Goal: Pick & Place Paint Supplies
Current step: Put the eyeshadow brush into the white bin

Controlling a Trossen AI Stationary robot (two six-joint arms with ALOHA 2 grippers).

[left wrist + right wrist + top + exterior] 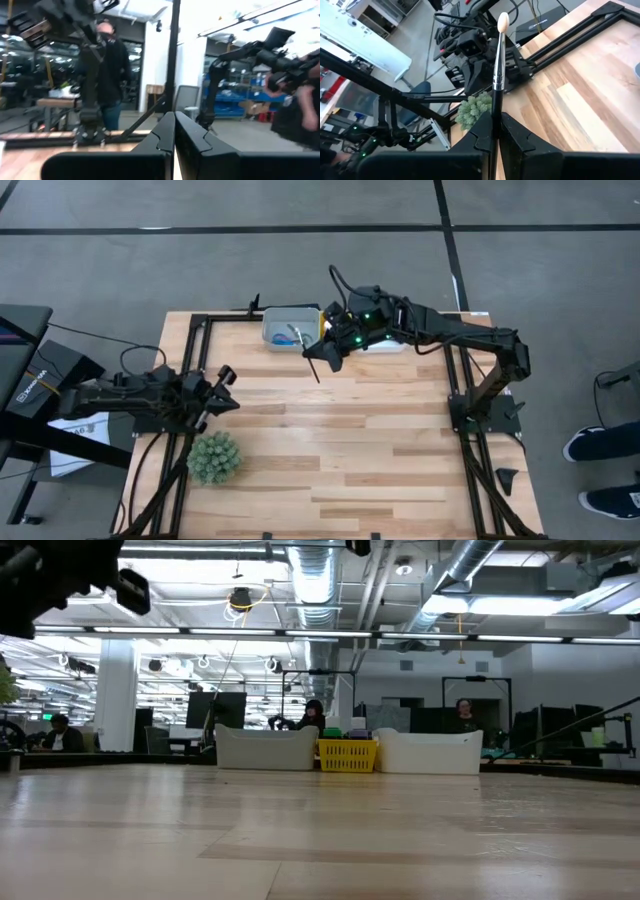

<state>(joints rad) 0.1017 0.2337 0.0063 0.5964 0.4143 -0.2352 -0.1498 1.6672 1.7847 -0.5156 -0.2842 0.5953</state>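
My right gripper [322, 356] hangs above the table's far middle, shut on a thin dark-handled brush [497, 75] with a silver ferrule and a pale bristle tip [503, 21]. In the high view the brush [314, 372] shows as a thin dark line under the fingers. Just beyond it, at the far edge, stands a grey tray [276, 320] with a blue-handled item [293, 335] inside. My left gripper [226, 380] is shut on nothing, raised at the table's left edge; its closed fingers [165, 132] point inward across the table. My right gripper pinches the brush's dark handle [495, 114] between its two fingers, well below the ferrule. The brush sticks out past the fingertips with the bristle end away from the gripper. It is lifted clear of the table, over the bare wood.
A spiky green plant ball [214, 457] sits near the table's left front, below my left gripper. A white tray [392, 343] lies partly under my right arm at the far edge. The low view shows a white tray [265, 748], a yellow tray [347, 754] and a second white tray [430, 752].
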